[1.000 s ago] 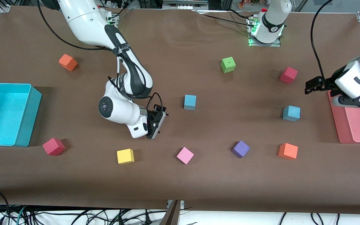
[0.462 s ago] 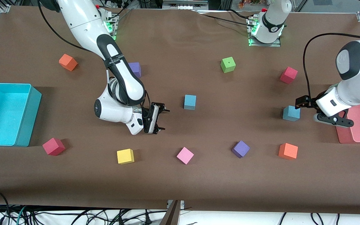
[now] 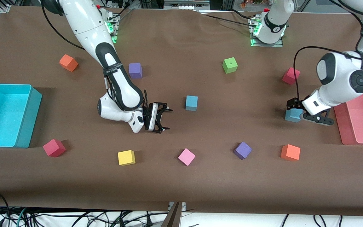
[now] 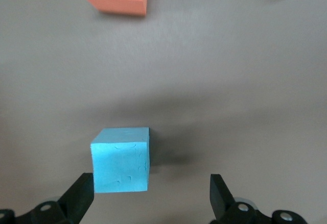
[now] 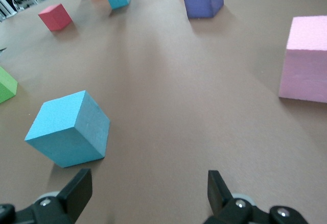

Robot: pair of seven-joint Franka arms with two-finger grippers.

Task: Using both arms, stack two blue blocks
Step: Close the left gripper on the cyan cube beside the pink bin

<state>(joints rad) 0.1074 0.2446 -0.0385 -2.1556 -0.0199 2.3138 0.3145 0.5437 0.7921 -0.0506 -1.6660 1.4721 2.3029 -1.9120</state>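
One blue block (image 3: 191,102) sits mid-table. My right gripper (image 3: 165,119) is open and empty, low over the table beside it, toward the right arm's end. In the right wrist view the block (image 5: 69,129) lies just ahead of one fingertip (image 5: 76,191) of the open gripper (image 5: 147,189). The second blue block (image 3: 291,116) sits near the left arm's end. My left gripper (image 3: 294,105) is open right over it. In the left wrist view the block (image 4: 121,159) lies partly between the jaws, close to one fingertip (image 4: 82,196) of the gripper (image 4: 150,196).
A turquoise bin (image 3: 30,119) stands at the right arm's end, a pink tray (image 3: 345,132) at the left arm's end. Other cubes lie about: orange (image 3: 68,62), purple (image 3: 135,70), green (image 3: 230,65), red (image 3: 291,75), red (image 3: 54,147), yellow (image 3: 126,157), pink (image 3: 186,156), purple (image 3: 242,150), orange (image 3: 290,152).
My left gripper has moved from over the pink tray down to the blue block near it. My right gripper has turned and shifted slightly toward the mid-table blue block.
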